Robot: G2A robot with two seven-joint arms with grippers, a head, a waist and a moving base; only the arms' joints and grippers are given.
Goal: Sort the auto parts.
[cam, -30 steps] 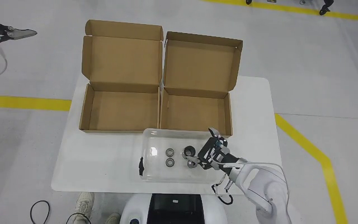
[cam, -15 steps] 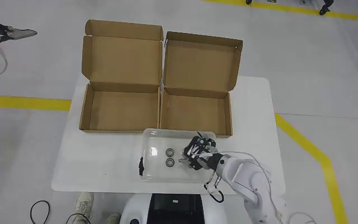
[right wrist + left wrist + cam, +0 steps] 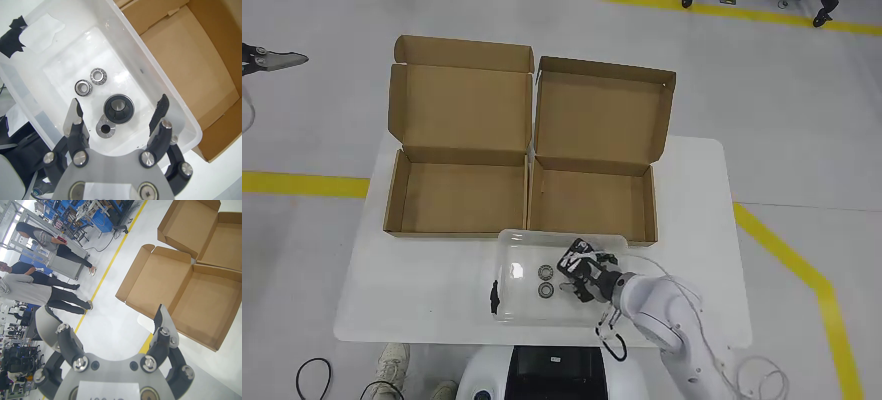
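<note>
Right gripper hung over the clear bin, wrist tipped down, fingers spread wide either side of the black bearing (we saw no contact). Small bearings lay just beside it. Left gripper, fingers apart, faced the cardboard boxes.

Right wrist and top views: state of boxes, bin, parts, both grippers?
Left box: lid open, empty.
Right box: lid open, empty.
Clear bin: open-topped, holds four parts.
Small bearings: two, loose in the bin, side by side, bores up.
Black bearing: in the bin, bore up, ungripped.
Silver ring: in the bin, against the black bearing.
Right gripper: open, over the black bearing.
Left gripper: open, empty.
</note>
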